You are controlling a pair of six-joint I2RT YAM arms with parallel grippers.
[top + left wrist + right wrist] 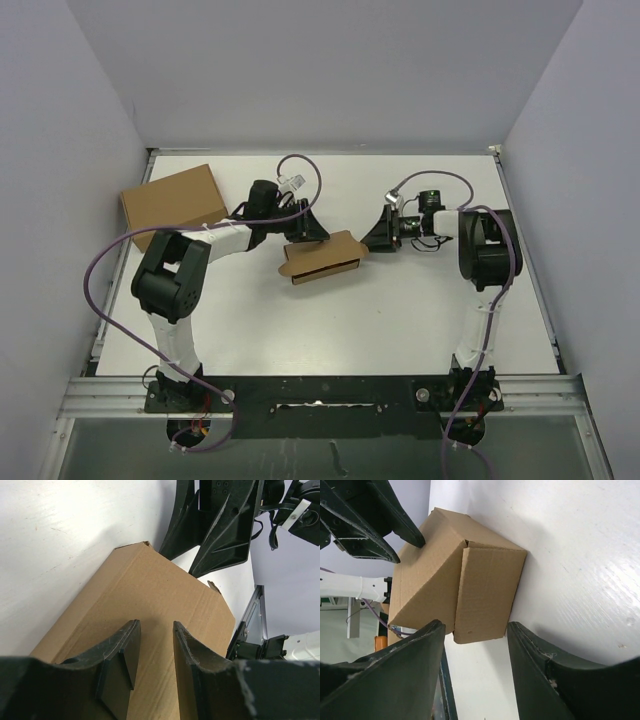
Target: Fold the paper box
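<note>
The paper box (322, 258), brown cardboard and partly folded into a flat shape, lies in the middle of the table. My left gripper (305, 228) reaches over its far left side. In the left wrist view its fingers (155, 624) stand a little apart against the box's top panel (150, 585), with nothing between them. My right gripper (375, 236) is at the box's right end. It is open (475, 625), and the folded end flap (487, 590) lies between its fingertips, close to both.
A larger plain cardboard box (172, 203) stands at the back left beside the left arm. White walls close in the table on three sides. The metal base rail (320, 395) runs along the near edge.
</note>
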